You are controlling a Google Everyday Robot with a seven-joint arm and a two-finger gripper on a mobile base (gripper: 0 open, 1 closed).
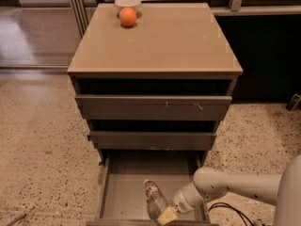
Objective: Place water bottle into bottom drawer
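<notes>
Gripper sits low inside the bottom drawer, near its front edge, clamped on the lower end of the water bottle, which leans cap-up over the drawer's floor. Best to lower until the bottle rests there, then release gently, clear of the drawer's right wall.
</notes>
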